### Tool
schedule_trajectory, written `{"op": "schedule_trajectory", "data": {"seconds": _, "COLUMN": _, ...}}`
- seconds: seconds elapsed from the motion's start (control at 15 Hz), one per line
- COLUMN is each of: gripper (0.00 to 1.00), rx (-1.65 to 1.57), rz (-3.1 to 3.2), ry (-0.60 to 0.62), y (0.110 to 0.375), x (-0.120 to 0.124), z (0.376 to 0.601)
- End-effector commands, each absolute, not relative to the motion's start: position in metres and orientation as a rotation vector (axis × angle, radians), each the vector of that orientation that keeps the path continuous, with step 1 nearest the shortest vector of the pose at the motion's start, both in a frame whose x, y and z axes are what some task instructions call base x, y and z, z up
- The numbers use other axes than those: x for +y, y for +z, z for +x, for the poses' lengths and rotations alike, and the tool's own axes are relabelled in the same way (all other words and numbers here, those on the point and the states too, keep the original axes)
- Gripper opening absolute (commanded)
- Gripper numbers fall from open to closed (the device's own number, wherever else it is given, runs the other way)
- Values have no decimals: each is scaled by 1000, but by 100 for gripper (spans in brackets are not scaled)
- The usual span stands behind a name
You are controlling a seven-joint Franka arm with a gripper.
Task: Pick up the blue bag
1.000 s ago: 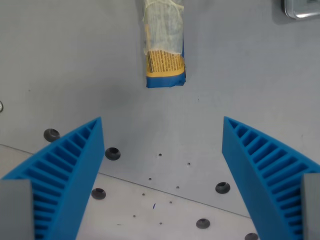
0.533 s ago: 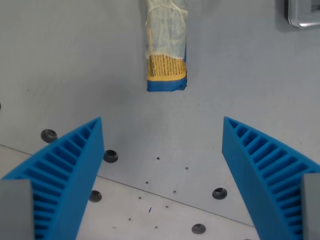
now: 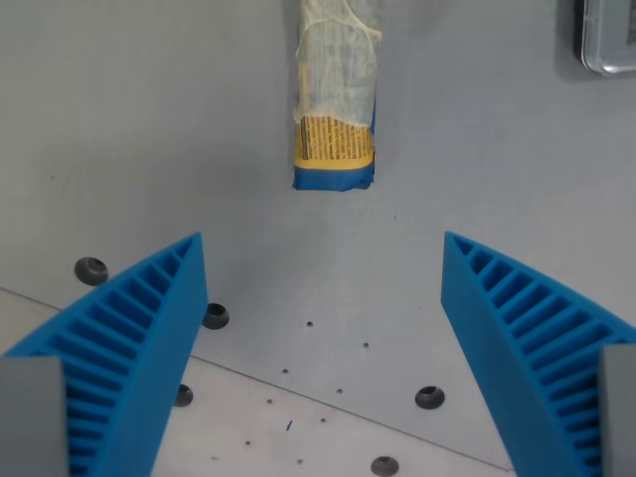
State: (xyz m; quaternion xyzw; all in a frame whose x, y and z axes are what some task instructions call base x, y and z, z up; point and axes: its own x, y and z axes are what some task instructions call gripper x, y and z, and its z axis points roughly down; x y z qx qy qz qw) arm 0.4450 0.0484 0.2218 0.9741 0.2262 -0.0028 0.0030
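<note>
Nearest the camera, the gripper [image 3: 323,338] stood wide apart, its two ribbed blue fingers [image 3: 129,348] filling the lower corners of the wrist view with nothing between them but bare surface. Under them lay the grey table [image 3: 149,129], with a seam running slantwise across the lower part and several dark screw holes [image 3: 429,397] and small specks scattered near it.

Farther on, at the top middle of the view, lay the bag [image 3: 336,99]: a long narrow packet lying flat, its near end edged in blue with a yellow printed band above it, and a pale crinkled wrapping over the rest. Its far end ran out of the picture. It lay well ahead of the fingertips and roughly centred between them, touching neither. At the top corner on the wrist view's right a shiny metal object [image 3: 608,40] showed only in part.

The step in hand looked like the approach, with no grasp begun. The next move would likely call for going forward until the packet sat between the fingers, lowering, then closing across its narrow width.
</note>
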Motion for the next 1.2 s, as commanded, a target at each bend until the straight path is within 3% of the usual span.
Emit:
{"op": "schedule_trajectory", "data": {"seconds": 0.07, "gripper": 100, "rx": 827, "rz": 3020, "ry": 2, "y": 220, "x": 51, "z": 451}}
{"op": "schedule_trajectory", "data": {"seconds": 1.2, "gripper": 100, "rx": 921, "rz": 2992, "ry": 4, "y": 213, "x": 54, "z": 455}}
